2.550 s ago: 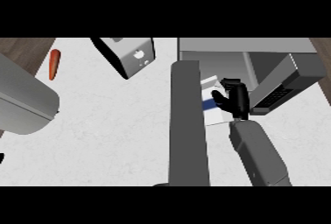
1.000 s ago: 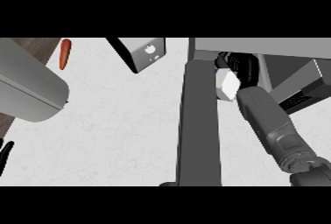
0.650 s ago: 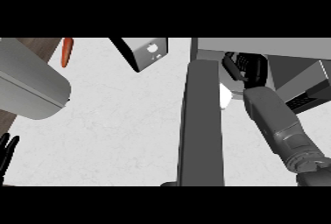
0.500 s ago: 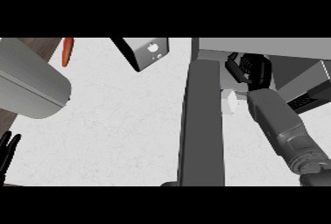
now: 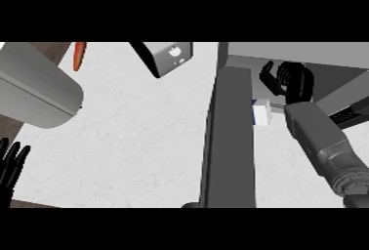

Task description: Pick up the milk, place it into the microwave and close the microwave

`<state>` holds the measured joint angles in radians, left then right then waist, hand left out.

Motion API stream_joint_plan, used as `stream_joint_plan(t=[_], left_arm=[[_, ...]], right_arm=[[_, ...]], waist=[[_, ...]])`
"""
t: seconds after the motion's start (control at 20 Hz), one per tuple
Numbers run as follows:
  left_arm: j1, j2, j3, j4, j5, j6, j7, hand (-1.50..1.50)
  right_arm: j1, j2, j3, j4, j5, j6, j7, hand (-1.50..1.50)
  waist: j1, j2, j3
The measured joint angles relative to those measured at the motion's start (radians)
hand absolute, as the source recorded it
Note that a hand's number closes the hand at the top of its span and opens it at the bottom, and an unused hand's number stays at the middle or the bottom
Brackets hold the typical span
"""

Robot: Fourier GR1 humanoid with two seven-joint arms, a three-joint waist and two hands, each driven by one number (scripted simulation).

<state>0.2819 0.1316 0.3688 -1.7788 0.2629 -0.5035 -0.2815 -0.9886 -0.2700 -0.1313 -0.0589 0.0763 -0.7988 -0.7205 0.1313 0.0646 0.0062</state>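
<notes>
2 hands show in our head view. Our right hand [image 5: 290, 80] is up at the microwave [image 5: 302, 53], just inside its open front, with the fingers curled in toward the palm; it has hold of nothing. Its grey forearm [image 5: 321, 144] runs down to the view's lower right. The milk [image 5: 261, 112], a small white carton with a blue band, sits just below that hand, between the forearm and the microwave door [image 5: 229, 141], apart from the fingers. The door stands open, seen edge-on as a tall dark slab down the middle of the white counter [image 5: 137, 146]. Our left hand [image 5: 10, 168] rests at the view's left edge, fingers straight and pointing up, empty. Above it lies a large grey rounded body [image 5: 36, 90] that we cannot identify. Near the top edge lie an orange carrot [image 5: 78, 54] and a dark box with a pale face [image 5: 167, 56].
</notes>
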Motion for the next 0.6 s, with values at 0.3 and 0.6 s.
stream_joint_plan(t=[0.3, 0.6], left_arm=[[-0.024, 0.008, -0.003, 0.018, -0.008, 0.002, 0.004, -1.5], [-0.044, 0.005, -0.013, 0.039, -0.024, 0.009, 0.005, -1.5]], right_arm=[[0.003, 0.012, 0.028, 0.012, 0.032, -0.014, 0.009, -1.5], [-0.015, 0.033, 0.033, -0.002, 0.042, -0.047, 0.021, -1.5]], waist=[[0.01, 0.003, 0.001], [0.014, 0.004, 0.001]])
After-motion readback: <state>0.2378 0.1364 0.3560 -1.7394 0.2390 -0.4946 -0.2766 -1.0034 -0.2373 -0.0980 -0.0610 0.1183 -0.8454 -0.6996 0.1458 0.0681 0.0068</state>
